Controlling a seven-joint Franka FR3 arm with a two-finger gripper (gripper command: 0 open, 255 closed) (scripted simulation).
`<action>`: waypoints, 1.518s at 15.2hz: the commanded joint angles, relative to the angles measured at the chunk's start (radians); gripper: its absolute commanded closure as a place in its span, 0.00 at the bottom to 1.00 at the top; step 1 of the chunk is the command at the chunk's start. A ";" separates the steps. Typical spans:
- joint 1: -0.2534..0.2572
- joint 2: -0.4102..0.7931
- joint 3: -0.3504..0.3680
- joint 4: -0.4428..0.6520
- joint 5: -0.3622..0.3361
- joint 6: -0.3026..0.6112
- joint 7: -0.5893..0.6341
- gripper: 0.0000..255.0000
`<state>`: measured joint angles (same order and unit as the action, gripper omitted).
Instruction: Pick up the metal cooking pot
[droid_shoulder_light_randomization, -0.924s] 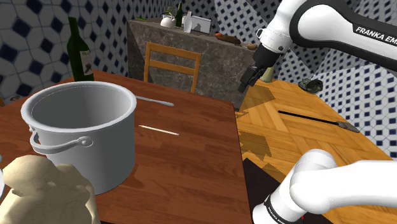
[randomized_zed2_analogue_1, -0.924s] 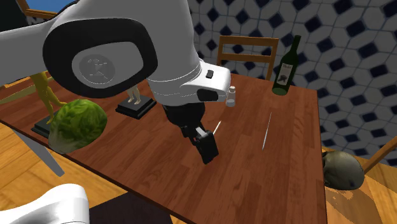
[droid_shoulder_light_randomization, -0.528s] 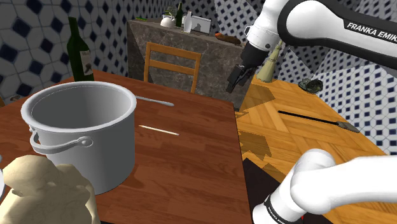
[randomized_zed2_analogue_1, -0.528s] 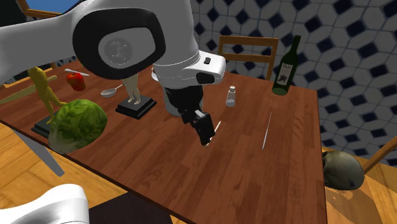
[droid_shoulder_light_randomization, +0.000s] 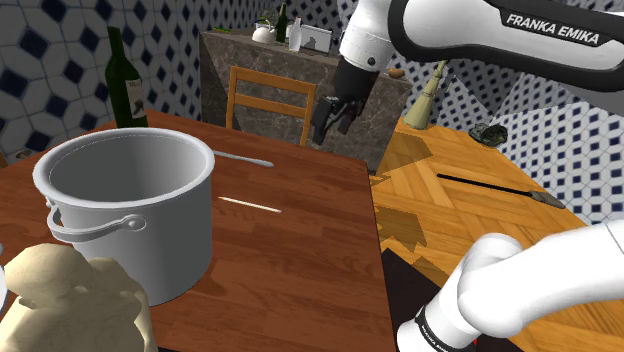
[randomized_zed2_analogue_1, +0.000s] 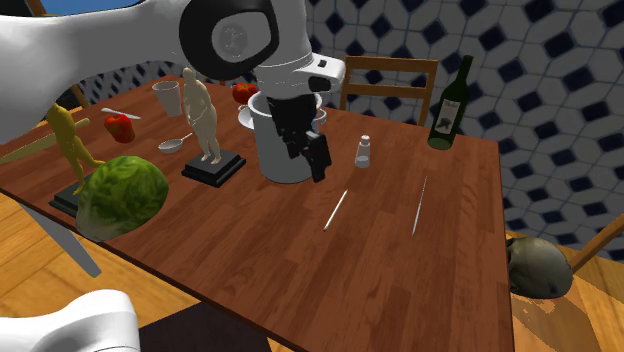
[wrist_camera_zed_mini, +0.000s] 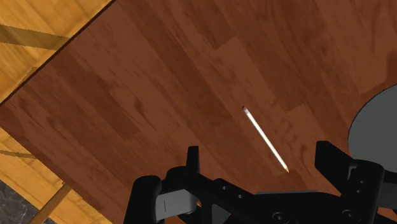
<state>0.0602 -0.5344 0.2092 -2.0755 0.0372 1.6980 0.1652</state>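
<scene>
A large grey metal pot (droid_shoulder_light_randomization: 125, 210) with a bail handle stands on the wooden table (droid_shoulder_light_randomization: 300, 260), at the shoulder view's left. In the second exterior view the pot (randomized_zed2_analogue_1: 275, 150) sits partly behind my arm. My black gripper (droid_shoulder_light_randomization: 326, 122) hangs in the air over the table's far side, apart from the pot and to its right in the shoulder view. Seen from the wrist, the gripper (wrist_camera_zed_mini: 262, 167) is open, its fingers (wrist_camera_zed_mini: 192, 159) apart above a white pencil (wrist_camera_zed_mini: 264, 138), with the pot's grey side (wrist_camera_zed_mini: 376, 121) just beyond one finger. Nothing is held.
On the table: a green wine bottle (randomized_zed2_analogue_1: 450, 105), a salt shaker (randomized_zed2_analogue_1: 364, 152), a thin rod (randomized_zed2_analogue_1: 420, 205), a figurine on a black base (randomized_zed2_analogue_1: 205, 125), a green cabbage (randomized_zed2_analogue_1: 122, 195), a red pepper (randomized_zed2_analogue_1: 119, 127). A wooden chair (droid_shoulder_light_randomization: 270, 100) stands behind. A beige figurine stands beside the pot.
The arm has swung toward the shoulder view's left, from over the floor to above the table's far side. In the second exterior view the gripper moved toward the pot. The fingers stayed open.
</scene>
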 joint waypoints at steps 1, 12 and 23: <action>0.005 0.055 0.039 0.044 0.003 0.007 0.045 0.00; 0.044 0.433 0.240 0.411 -0.085 -0.030 0.306 0.00; 0.139 0.721 0.321 0.675 -0.227 -0.068 0.470 0.00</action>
<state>0.2001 0.1877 0.5302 -1.3865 -0.1901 1.6160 0.6334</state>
